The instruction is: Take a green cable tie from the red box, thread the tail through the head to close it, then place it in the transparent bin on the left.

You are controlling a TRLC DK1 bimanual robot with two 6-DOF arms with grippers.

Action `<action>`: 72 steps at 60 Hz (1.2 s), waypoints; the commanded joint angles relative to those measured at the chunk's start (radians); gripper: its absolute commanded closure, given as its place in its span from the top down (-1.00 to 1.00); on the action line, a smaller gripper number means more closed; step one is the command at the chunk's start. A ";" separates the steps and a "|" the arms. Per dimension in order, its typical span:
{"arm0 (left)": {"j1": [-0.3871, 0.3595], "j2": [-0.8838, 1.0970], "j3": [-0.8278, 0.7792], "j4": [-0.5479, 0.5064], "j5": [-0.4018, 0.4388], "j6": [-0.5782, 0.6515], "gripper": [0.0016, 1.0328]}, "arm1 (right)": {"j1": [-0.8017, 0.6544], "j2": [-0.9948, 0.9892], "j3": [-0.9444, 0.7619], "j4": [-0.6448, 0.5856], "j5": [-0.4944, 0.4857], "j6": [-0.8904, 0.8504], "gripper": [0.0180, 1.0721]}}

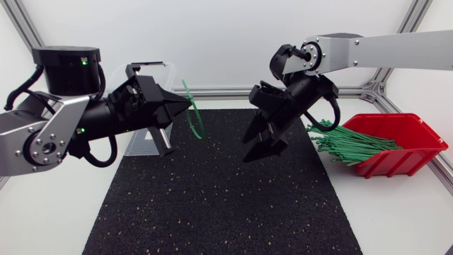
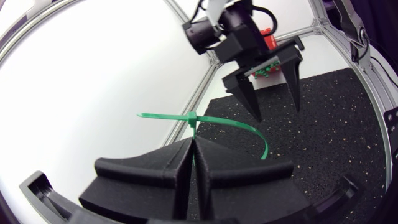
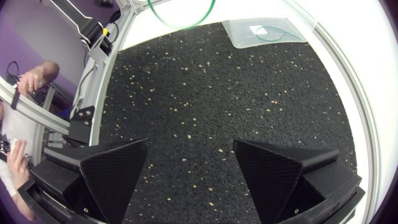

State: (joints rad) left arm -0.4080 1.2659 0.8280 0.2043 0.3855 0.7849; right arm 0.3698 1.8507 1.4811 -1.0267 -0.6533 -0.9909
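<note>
Pinching the closed green cable tie (image 1: 193, 113) just beside the transparent bin (image 1: 144, 144), the left gripper (image 1: 185, 106) looks past the threading. Only the drop remains, I'd say; the right gripper (image 1: 260, 145) hangs wide and empty.

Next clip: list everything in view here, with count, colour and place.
Looped cable tie: 1, green, pinched in the left gripper.
Box: 1, red, table's right side.
Loose cable ties: many, green, heaped in the box.
Bin: 1, transparent, left side, partly behind the left arm.
Mat: 1, black speckled, table's middle.
Table: 1, white.
Left gripper: 1, black, shut on the looped tie.
Right gripper: 1, black, open, above the mat.
</note>
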 commanded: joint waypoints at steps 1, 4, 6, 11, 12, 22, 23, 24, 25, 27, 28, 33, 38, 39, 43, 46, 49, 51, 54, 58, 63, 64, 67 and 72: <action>0.035 -0.007 0.086 -0.037 0.007 -0.024 -0.94 | -0.006 -0.062 -0.044 0.053 0.040 0.017 0.91; 0.055 0.004 0.128 -0.078 0.001 -0.024 -0.94 | -0.012 -0.079 -0.045 0.060 0.069 0.018 0.91; 0.067 0.009 0.152 -0.094 -0.004 -0.026 -0.94 | -0.014 -0.091 -0.053 0.080 0.095 0.020 0.91; 0.095 0.033 0.235 -0.171 -0.037 -0.026 -0.94 | -0.026 -0.117 -0.070 0.135 0.159 0.029 0.91; 0.104 0.039 0.253 -0.183 -0.045 -0.026 -0.94 | -0.029 -0.122 -0.071 0.142 0.170 0.029 0.91; 0.178 0.115 0.447 -0.359 -0.108 -0.012 -0.94 | -0.077 -0.142 -0.058 0.169 0.227 0.035 0.91; 0.184 0.122 0.464 -0.375 -0.117 -0.006 -0.94 | -0.083 -0.142 -0.056 0.171 0.233 0.035 0.91; 0.192 0.132 0.485 -0.390 -0.126 -0.006 -0.94 | -0.085 -0.145 -0.054 0.174 0.238 0.035 0.91; 0.198 0.139 0.500 -0.404 -0.131 -0.006 -0.94 | -0.088 -0.148 -0.054 0.175 0.239 0.035 0.91; 0.213 0.158 0.537 -0.447 -0.135 0.005 -0.94 | -0.097 -0.154 -0.056 0.178 0.244 0.034 0.91; 0.221 0.167 0.556 -0.468 -0.142 0.013 -0.94 | -0.100 -0.157 -0.056 0.180 0.248 0.034 0.91; 0.252 0.224 0.643 -0.549 -0.178 0.037 -0.94 | -0.114 -0.174 -0.059 0.188 0.265 0.034 0.91; 0.282 0.299 0.740 -0.640 -0.208 0.048 -0.94 | -0.124 -0.191 -0.061 0.192 0.282 0.034 0.91; 0.287 0.309 0.755 -0.657 -0.209 0.051 -0.94 | -0.126 -0.192 -0.059 0.192 0.284 0.034 0.91; 0.304 0.362 0.807 -0.710 -0.234 0.068 -0.94 | -0.137 -0.205 -0.061 0.198 0.304 0.034 0.91; 0.307 0.389 0.830 -0.717 -0.267 0.076 -0.94 | -0.141 -0.214 -0.062 0.206 0.316 0.034 0.91; 0.310 0.420 0.856 -0.737 -0.284 0.080 -0.94 | -0.152 -0.222 -0.061 0.208 0.322 0.034 0.91; 0.313 0.437 0.867 -0.755 -0.295 0.091 -0.94 | -0.158 -0.226 -0.058 0.208 0.323 0.034 0.91; 0.311 0.461 0.879 -0.760 -0.327 0.094 -0.94 | -0.164 -0.235 -0.061 0.208 0.330 0.032 0.91; 0.311 0.483 0.881 -0.764 -0.343 0.097 -0.94 | -0.167 -0.246 -0.068 0.208 0.340 0.029 0.91; 0.308 0.513 0.895 -0.764 -0.379 0.097 -0.92 | -0.172 -0.262 -0.079 0.208 0.343 0.026 0.91; 0.308 0.521 0.898 -0.766 -0.384 0.097 -0.89 | -0.172 -0.265 -0.081 0.208 0.345 0.026 0.91; 0.310 0.537 0.905 -0.766 -0.387 0.091 -0.74 | -0.173 -0.272 -0.085 0.205 0.346 0.026 0.91; 0.311 0.547 0.902 -0.767 -0.408 0.089 -0.44 | -0.180 -0.286 -0.096 0.206 0.348 0.026 0.91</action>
State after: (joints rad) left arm -0.1001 1.7897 1.6936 -0.5529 -0.0044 0.8608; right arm 0.2005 1.5871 1.4189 -0.8253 -0.3122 -0.9688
